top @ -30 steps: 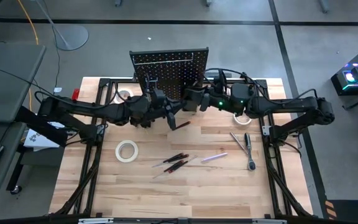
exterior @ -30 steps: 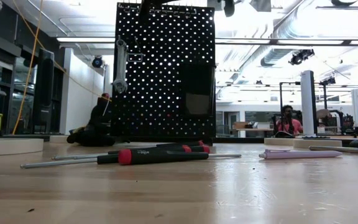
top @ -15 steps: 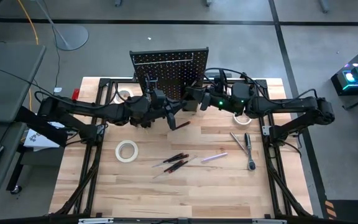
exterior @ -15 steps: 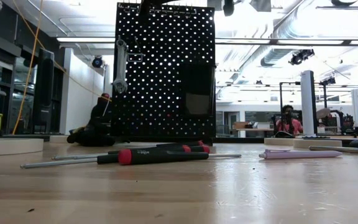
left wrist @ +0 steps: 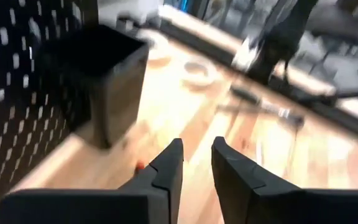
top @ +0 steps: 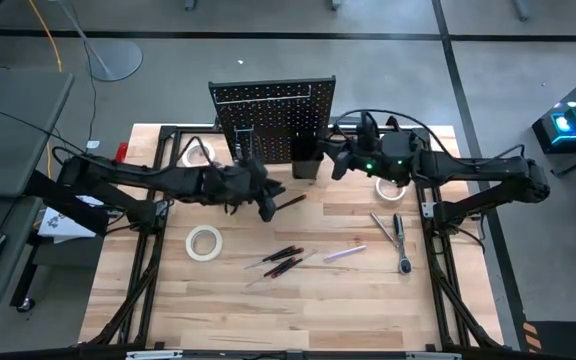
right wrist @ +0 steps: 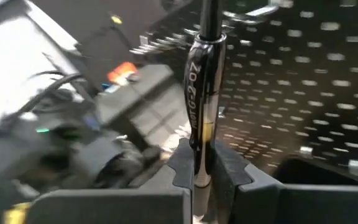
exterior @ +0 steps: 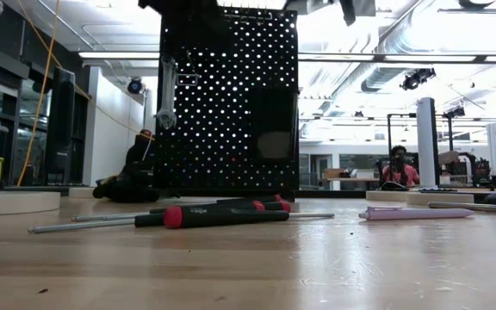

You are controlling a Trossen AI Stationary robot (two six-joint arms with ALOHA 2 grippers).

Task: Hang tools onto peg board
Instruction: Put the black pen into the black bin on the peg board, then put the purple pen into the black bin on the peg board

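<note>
Since a second ago: right hand [top: 334, 160] pulled back toward 3 o'clock, clamped on a screwdriver [right wrist: 202, 93] near the peg board [top: 273, 115]; left hand [top: 268, 205] slid toward 6, slightly open, empty. Looks stiff, light, slippery; better gripped mid-shaft. Remaining tools [top: 286, 260] around 6 on desk [top: 268, 310].

Both dark arms reach in from the sides of the table toward the middle at the back. The left gripper [top: 268, 207] points to the right and hangs well above the table. Its two fingers [left wrist: 166, 171] sit a little apart with nothing between them. The right gripper [top: 336, 160] points to the left. Its fingers [right wrist: 180, 163] are squeezed tight on a thin tool [right wrist: 202, 106].
</note>
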